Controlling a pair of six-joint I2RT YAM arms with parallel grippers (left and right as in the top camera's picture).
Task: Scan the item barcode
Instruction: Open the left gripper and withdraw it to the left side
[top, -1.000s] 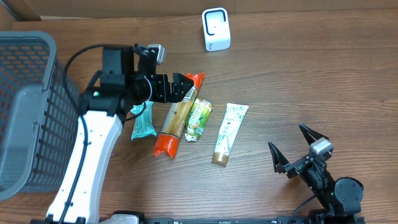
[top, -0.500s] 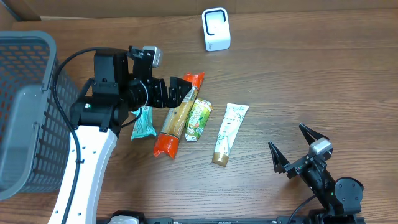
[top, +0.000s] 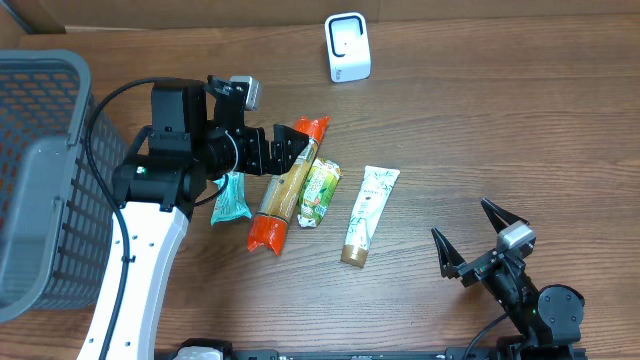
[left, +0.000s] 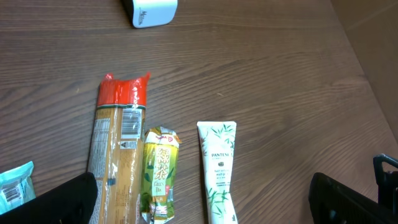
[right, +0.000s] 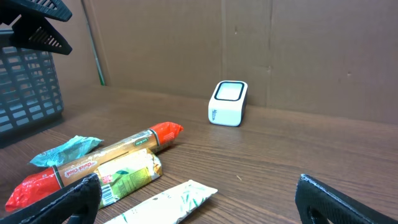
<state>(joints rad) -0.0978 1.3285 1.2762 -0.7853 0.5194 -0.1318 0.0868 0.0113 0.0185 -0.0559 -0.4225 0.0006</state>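
Four items lie side by side mid-table: a teal packet (top: 230, 197), a long orange-and-red pasta packet (top: 283, 190) (left: 115, 155), a green tea packet (top: 320, 193) (left: 159, 174) and a white tube (top: 368, 214) (left: 217, 168). The white barcode scanner (top: 347, 47) (left: 149, 11) (right: 227, 103) stands at the far edge. My left gripper (top: 293, 146) (left: 205, 205) hovers open over the top end of the pasta packet, holding nothing. Near the front right, my right gripper (top: 462, 222) (right: 202, 202) is open and empty, facing the items.
A grey mesh basket (top: 40, 180) (right: 25, 93) fills the left side of the table. A cardboard wall (right: 280, 50) rises behind the scanner. Bare wooden tabletop (top: 500, 120) lies to the right of the items.
The left arm shifted slightly left and up a second ago and has held still since. The items and the right arm have not moved.
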